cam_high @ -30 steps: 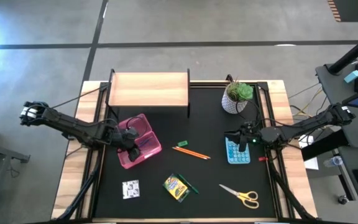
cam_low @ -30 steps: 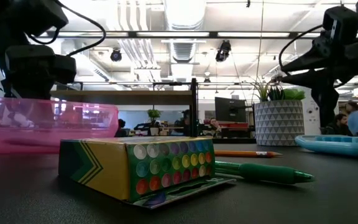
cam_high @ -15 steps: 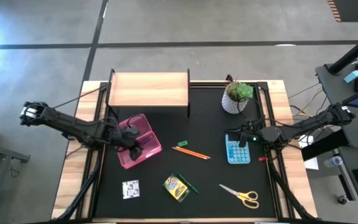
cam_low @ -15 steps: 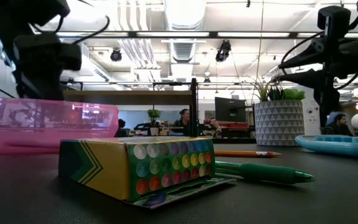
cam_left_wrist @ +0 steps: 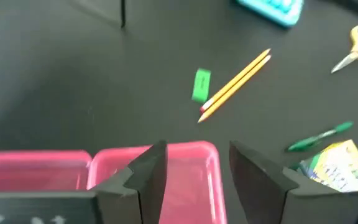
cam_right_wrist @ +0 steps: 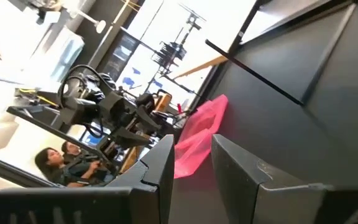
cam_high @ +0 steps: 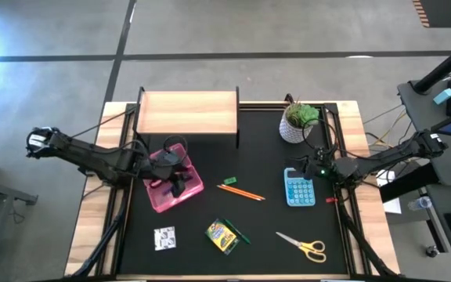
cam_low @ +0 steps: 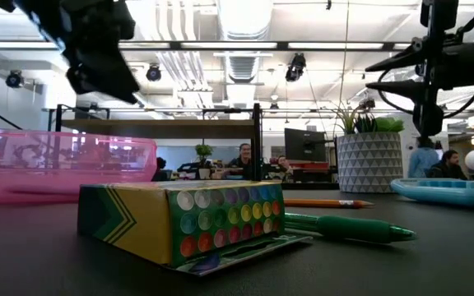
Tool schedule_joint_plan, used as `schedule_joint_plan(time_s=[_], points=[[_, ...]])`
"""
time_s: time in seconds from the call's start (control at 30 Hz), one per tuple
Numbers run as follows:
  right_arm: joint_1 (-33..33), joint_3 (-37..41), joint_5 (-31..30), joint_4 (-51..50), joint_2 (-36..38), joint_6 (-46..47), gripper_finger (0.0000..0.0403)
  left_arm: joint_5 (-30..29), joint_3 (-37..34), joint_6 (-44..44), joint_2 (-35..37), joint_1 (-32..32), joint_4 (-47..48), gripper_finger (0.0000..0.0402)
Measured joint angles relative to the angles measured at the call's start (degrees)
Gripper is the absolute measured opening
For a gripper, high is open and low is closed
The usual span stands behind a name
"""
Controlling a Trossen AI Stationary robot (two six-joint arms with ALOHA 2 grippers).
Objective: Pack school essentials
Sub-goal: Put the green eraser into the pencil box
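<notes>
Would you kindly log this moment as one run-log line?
left claw: open, empty, above pink box | right claw: empty, over blue calculator | crayon box, scissors, pencils: unpacked on table

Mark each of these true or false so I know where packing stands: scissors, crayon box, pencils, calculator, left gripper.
1. The yellow-handled scissors lie in the pink bin. False: they lie on the black mat, apart from the pink bin.
2. The crayon box lies on the mat, outside the bin. True.
3. The left gripper is shut on a pencil. False: its jaws are apart and empty, above the bin.
4. The two orange pencils lie side by side on the mat. True.
5. The right gripper is near the blue calculator. True.
</notes>
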State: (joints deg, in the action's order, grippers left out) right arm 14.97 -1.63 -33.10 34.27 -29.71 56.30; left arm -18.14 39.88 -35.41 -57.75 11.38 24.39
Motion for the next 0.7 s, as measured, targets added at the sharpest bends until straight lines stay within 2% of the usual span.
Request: schedule_joint_plan(time_s=[0.27,0.47,0.57,0.7], points=[[0.0,-1.7,-1.5,0.6,-1.8,-2.4,0.0098,0.0,1.7,1.9,-3.2,0.0,-6.4,0.0155],[0.0,-10.1,-1.4,0.2,-7.2,-14.9,0.0098,0.0,2.2,1.9,-6.2,0.0,-9.6,0.0155],[0.0,-15.2,-1.4,-3.5,-10.7,-19.0,0.0098,0.0,2.1,2.0,-8.9,0.0,-14.5,0.0155],[0.0,-22.4,-1.4,-13.9,-14.2,-19.5,0.0098,-0.2,3.3,5.2,-14.3,0.0,-19.5,0.0155]])
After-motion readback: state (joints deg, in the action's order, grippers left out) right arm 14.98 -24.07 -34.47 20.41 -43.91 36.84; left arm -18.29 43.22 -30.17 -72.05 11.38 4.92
